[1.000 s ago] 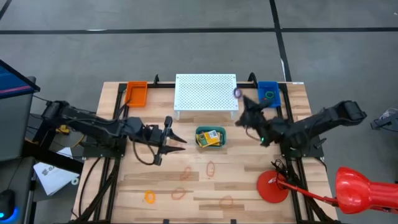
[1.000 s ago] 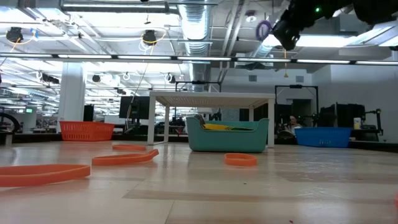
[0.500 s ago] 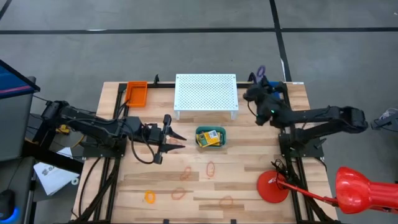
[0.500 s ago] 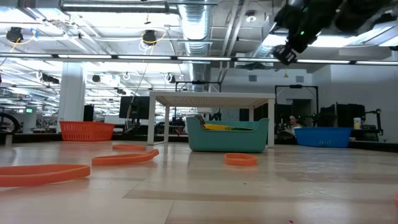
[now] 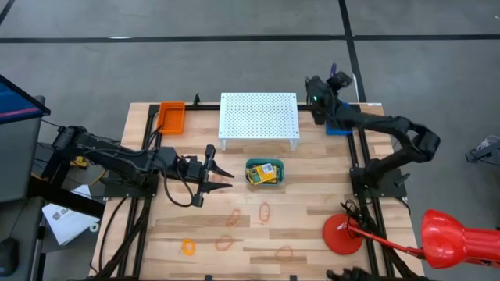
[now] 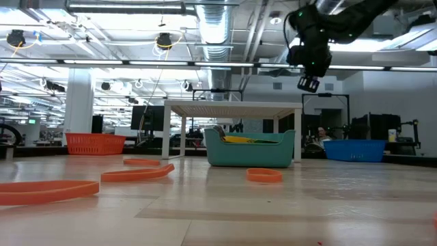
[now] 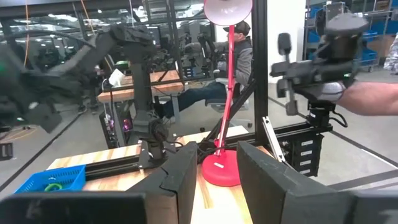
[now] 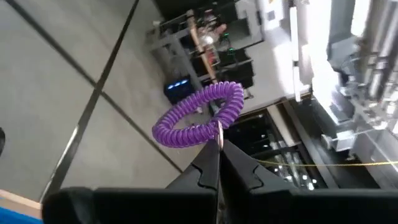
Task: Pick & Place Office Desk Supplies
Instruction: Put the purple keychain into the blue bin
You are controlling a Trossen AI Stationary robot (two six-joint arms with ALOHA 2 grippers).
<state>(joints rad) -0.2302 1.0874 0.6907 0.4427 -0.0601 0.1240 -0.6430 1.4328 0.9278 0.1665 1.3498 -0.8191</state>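
My right gripper [image 5: 331, 80] hangs over the table's far right corner, beyond the blue bin [image 5: 341, 127], shut on a purple coiled rubber-band loop [image 8: 199, 116]. In the low view it [image 6: 308, 83] is high above the table. My left gripper [image 5: 216, 176] hovers open at the left of the green tray [image 5: 275, 180], which holds yellow-and-green crayon boxes [image 5: 264, 172]. Several orange loops [image 5: 264, 209] lie flat on the near half of the table, one more [image 5: 188, 247] near the left. A green loop [image 7: 55, 185] lies in the blue bin [image 7: 53, 179]. My right gripper pinches the purple loop between its two fingertips [image 8: 210, 158], on one short stretch of the coil's rim [image 8: 218, 130]. The loop is lifted clear of everything and stands out past the fingertips as a whole ring.
A white perforated stand [image 5: 258, 117] stands at the far middle, an orange bin [image 5: 172, 117] at the far left. A red lamp's round base [image 5: 342, 235] sits near the right edge. A person [image 7: 239, 56] sits beyond the table.
My right gripper has swung with the purple loop from beside the stand's right end toward the table's far edge, past the blue bin, and has turned about so that it points outward beyond the table. It has stayed shut on the loop.
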